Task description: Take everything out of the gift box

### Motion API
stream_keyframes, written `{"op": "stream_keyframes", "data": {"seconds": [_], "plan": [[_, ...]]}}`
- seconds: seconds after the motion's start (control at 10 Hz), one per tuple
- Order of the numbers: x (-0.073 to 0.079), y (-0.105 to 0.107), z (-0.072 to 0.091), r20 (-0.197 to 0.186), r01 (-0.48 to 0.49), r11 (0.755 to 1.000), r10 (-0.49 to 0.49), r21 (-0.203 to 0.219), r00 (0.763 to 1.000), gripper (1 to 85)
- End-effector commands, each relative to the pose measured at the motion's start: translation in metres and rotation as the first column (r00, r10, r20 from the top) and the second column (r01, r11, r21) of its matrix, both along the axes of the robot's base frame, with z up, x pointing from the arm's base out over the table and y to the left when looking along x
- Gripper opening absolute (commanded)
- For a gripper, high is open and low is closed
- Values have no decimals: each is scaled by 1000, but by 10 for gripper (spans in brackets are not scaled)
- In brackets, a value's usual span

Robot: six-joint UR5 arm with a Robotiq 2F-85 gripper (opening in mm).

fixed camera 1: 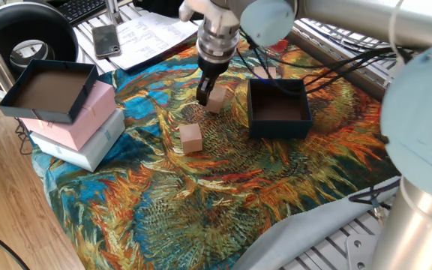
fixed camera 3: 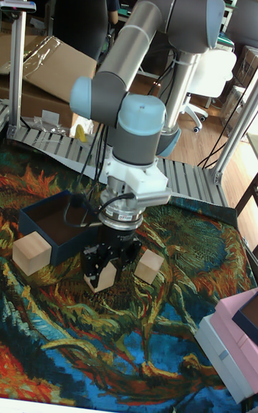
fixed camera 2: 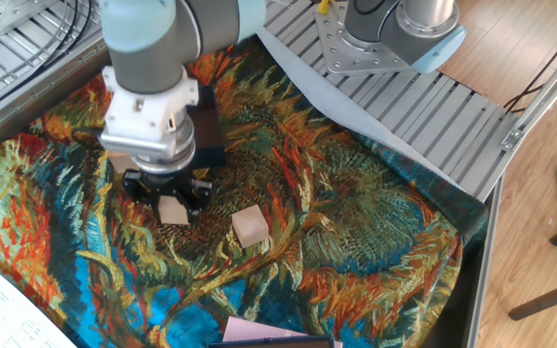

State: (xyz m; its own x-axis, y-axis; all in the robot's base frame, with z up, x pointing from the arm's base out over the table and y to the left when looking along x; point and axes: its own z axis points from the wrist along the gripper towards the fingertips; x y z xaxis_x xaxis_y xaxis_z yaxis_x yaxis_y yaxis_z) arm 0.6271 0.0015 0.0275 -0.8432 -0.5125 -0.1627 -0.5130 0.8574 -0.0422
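The navy gift box [fixed camera 1: 278, 109] stands on the patterned cloth, and only its bare brown floor shows inside. To its left my gripper [fixed camera 1: 208, 95] is shut on a tan wooden cube [fixed camera 1: 217, 98], held low over the cloth; I cannot tell whether it touches. The tall fixed view shows the same cube [fixed camera 3: 102, 277] between the fingertips of the gripper [fixed camera 3: 107, 268]. A second cube [fixed camera 1: 191, 138] lies on the cloth nearer the front. A third cube [fixed camera 3: 31, 253] rests just outside the box [fixed camera 3: 44, 235].
At the left, a dark lid [fixed camera 1: 47, 90] sits on a pink box [fixed camera 1: 88, 114] stacked on a white box [fixed camera 1: 88, 146]. A phone [fixed camera 1: 106, 40] and papers lie at the back. Cables [fixed camera 1: 328, 64] trail over the metal rails on the right.
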Motion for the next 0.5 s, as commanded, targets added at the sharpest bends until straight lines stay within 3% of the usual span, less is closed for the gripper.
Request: {"op": "stream_keyframes", "data": {"seconds": [0.0,0.1,0.4], "plan": [[8,2,-13,11,7,1000,-7,6,1000,407],[4,-2,-14,-2,-5,1000,5,-11,1000,533],[7,0,2,7,-6,1000,6,14,1000,723]]}}
